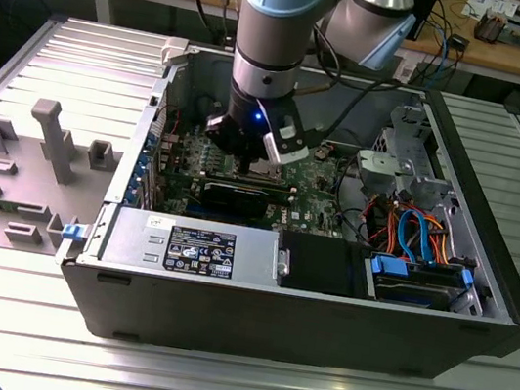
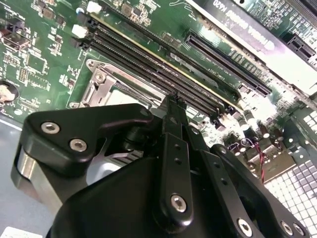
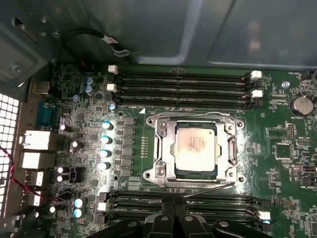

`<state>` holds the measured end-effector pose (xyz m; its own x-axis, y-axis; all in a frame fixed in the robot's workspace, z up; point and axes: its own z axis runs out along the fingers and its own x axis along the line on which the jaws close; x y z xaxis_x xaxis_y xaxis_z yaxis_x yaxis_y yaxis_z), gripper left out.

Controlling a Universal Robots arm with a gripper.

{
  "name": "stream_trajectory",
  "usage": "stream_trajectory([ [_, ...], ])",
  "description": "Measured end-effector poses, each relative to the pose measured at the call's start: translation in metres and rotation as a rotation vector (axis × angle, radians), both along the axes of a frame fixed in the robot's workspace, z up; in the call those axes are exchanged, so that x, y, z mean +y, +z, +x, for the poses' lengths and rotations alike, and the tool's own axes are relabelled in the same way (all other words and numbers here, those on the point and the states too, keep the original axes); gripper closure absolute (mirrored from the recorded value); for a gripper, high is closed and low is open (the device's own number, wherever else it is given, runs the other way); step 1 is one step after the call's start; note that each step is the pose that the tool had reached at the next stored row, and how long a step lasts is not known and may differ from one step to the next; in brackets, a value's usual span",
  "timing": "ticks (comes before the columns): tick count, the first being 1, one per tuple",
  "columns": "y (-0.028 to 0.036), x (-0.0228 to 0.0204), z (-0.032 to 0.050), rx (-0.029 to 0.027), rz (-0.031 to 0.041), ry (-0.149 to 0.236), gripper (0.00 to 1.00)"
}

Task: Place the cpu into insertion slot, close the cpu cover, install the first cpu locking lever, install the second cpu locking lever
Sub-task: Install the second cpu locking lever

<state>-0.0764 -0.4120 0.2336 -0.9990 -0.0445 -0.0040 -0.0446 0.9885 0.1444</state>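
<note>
The cpu (image 3: 195, 148), a silvery square chip, lies flat in the insertion slot (image 3: 198, 174) on the green motherboard. The cpu cover (image 3: 171, 148), a thin metal frame, lies down around the chip. A thin wire locking lever (image 3: 210, 187) runs along one side of the socket and ends near my fingertips. My gripper (image 3: 174, 210) hovers just beside that side of the socket, its fingers (image 2: 173, 106) shut together with nothing visibly between them. In the exterior view the gripper (image 1: 250, 161) hangs low inside the open computer case, over the socket (image 1: 268, 173).
Long memory slots (image 3: 183, 82) flank the socket on two sides. A black graphics card (image 1: 240, 195), the power supply (image 1: 188, 243) and a drive bay with coloured cables (image 1: 413, 229) crowd the case. A grey fixture block (image 1: 51, 137) stands at the exterior view's left.
</note>
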Motion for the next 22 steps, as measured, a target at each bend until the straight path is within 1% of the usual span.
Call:
stream_trajectory([
  [2,-0.0019,-0.0010,-0.0008,0.0000,0.0067,0.001,0.89],
  [4,-0.0035,-0.0012,-0.0009,0.0000,0.0107,0.001,0.89],
  [8,-0.0047,-0.0012,-0.0008,0.0000,0.0111,0.001,0.89],
  [18,-0.0050,-0.0012,-0.0008,0.0002,0.0114,0.001,0.89],
  [19,-0.0052,-0.0011,-0.0008,0.0005,0.0127,0.001,0.89],
  [21,-0.0052,-0.0021,-0.0007,0.0010,0.0211,0.002,0.89],
  [22,-0.0052,-0.0028,-0.0008,0.0016,0.0267,0.002,0.89],
])
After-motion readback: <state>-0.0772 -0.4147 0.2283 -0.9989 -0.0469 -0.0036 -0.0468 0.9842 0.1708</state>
